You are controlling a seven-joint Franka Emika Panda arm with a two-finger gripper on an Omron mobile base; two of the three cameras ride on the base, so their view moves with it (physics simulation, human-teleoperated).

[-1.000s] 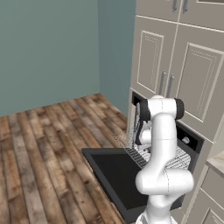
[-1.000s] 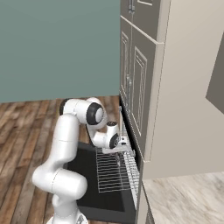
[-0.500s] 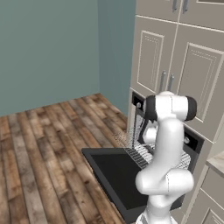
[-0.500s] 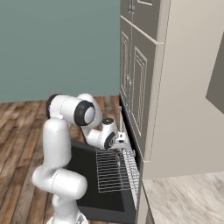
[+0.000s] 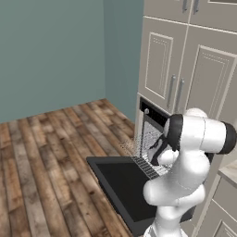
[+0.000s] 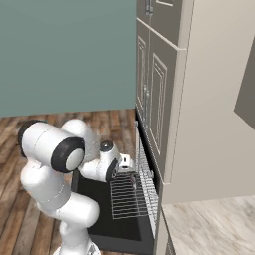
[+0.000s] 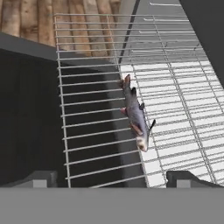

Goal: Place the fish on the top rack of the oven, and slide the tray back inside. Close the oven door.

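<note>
A: Left base view first. What's there?

B: The oven door (image 5: 125, 185) lies dropped flat over the wood floor (image 5: 41, 152), and the top rack (image 5: 149, 164) sticks out of the oven (image 5: 152, 129) above it. The arm's wrist hangs over the rack; the pincer itself is hidden behind the arm here

A: Right base view?

B: The rack (image 6: 127, 196) is pulled well out over the open door (image 6: 107, 219). The pincer (image 6: 128, 162) sits just above the rack's inner part, near the oven mouth. I can't make out the fish from this side

A: And the hand view?

B: The fish (image 7: 134, 114) lies flat on the wires of the rack (image 7: 87, 109), roughly mid-rack, long axis running away from the camera. The pincer's two tips (image 7: 112, 178) stand wide apart at the bottom edge with nothing between them, clear of the fish

A: So the fish is placed. How will the rack handle?

B: My guess is stiff and light, thin wire, sliding on side rails, so it may bind if pushed off-centre. The front crossbar at its middle looks the best place to push or pinch

A: And the fish?

B: Small, probably slick, and loose on the wires; a jerky shove could make it slide or roll. The door looks heavy, best lifted from its free edge
</note>
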